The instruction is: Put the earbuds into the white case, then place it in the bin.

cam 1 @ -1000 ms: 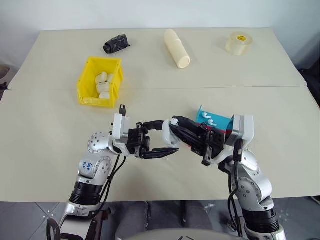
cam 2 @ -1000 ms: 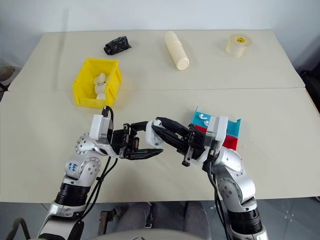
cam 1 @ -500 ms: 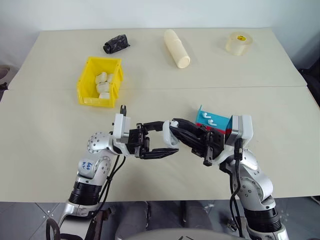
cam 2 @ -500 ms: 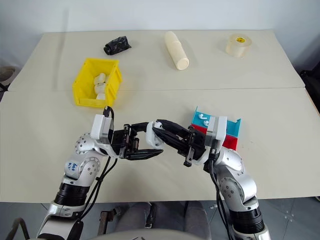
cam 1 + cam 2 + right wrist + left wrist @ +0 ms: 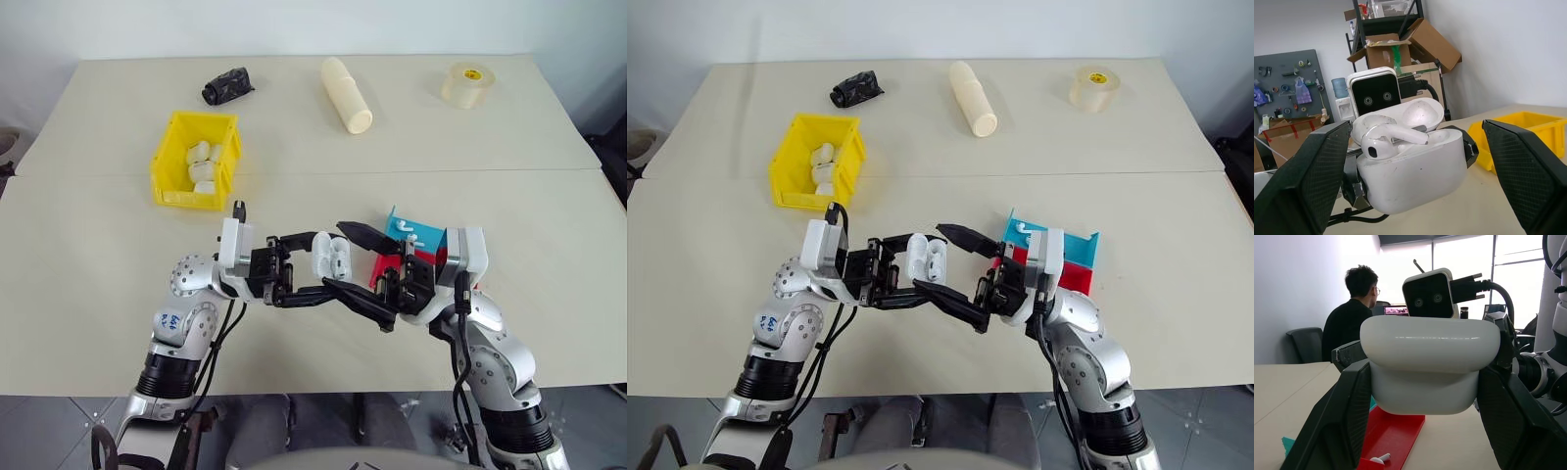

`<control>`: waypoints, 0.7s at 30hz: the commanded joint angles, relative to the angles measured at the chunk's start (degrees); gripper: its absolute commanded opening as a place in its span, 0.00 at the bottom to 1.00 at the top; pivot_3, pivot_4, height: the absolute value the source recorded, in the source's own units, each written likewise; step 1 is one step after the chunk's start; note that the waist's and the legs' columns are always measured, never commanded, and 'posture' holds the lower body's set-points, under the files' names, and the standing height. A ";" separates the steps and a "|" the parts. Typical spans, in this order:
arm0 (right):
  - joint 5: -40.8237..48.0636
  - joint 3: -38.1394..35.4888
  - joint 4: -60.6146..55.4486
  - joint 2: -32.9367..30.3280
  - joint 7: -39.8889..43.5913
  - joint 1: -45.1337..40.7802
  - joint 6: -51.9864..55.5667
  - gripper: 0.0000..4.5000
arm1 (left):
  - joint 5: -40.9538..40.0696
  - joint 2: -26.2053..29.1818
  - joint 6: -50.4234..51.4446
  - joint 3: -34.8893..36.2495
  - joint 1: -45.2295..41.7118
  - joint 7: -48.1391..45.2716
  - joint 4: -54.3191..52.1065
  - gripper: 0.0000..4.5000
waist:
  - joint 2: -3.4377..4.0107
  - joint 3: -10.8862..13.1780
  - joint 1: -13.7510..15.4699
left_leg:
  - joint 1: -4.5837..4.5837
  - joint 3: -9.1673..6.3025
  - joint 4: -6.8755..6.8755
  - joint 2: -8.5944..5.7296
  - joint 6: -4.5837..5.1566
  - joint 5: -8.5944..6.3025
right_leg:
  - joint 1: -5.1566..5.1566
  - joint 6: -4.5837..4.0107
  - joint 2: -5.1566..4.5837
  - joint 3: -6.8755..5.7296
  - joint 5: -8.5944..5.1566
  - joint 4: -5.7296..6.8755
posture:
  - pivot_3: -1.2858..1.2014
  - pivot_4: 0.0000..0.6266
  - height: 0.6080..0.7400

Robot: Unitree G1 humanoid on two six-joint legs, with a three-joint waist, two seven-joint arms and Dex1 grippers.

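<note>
the white case (image 5: 330, 258) is held above the tabletop (image 5: 98, 284) by the clenched left tool (image 5: 315, 266), lid open toward the right tool (image 5: 364, 276), whose fingers are spread wide. one earbud (image 5: 1393, 137) is laid across the case, judged unseated. the bin (image 5: 196, 160) sits well apart.

Lighting: we record bright, even overhead light, soft shadows; window (image 5: 1464, 264) behind the left gripper (image 5: 1420, 431) glares white; near fingers slightly blurred.

We see a glossy white case (image 5: 331, 259) between black fingers (image 5: 358, 302), a bright yellow bin (image 5: 174, 171), red (image 5: 380, 271) and blue trays (image 5: 431, 235), a cream cylinder (image 5: 347, 94), and a beige table (image 5: 98, 255).
</note>
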 commanded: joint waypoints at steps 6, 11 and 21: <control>0.27 -3.23 -0.61 -2.94 0.05 -0.19 1.11 0.99 | -1.40 -0.69 -1.06 0.13 -0.32 -0.10 -3.51 0.62 | 0.00 0.00 0.03 | -0.01 0.00 -0.02 0.00 0.00 0.00 | -0.01 0.00 0.00 -0.01 0.00 0.00 | 0.52 0.24 1.00; 0.59 -4.84 -2.83 -5.84 1.22 -0.64 1.04 0.99 | -0.87 -0.19 -1.30 0.12 0.05 -0.57 -3.13 0.62 | 0.00 0.00 0.07 | -0.01 0.00 -0.01 -0.01 0.00 0.00 | 0.00 0.00 -0.01 0.00 0.00 -0.02 | 0.52 0.24 1.00; -6.31 -7.68 -4.07 -20.50 8.59 -1.64 -1.53 0.99 | 0.54 5.93 3.08 -2.00 1.20 -2.71 -2.95 0.62 | -0.01 0.01 0.13 | -0.02 0.03 -0.02 0.01 0.00 0.00 | 0.00 0.00 0.00 -0.01 0.00 -0.13 | 0.52 0.24 1.00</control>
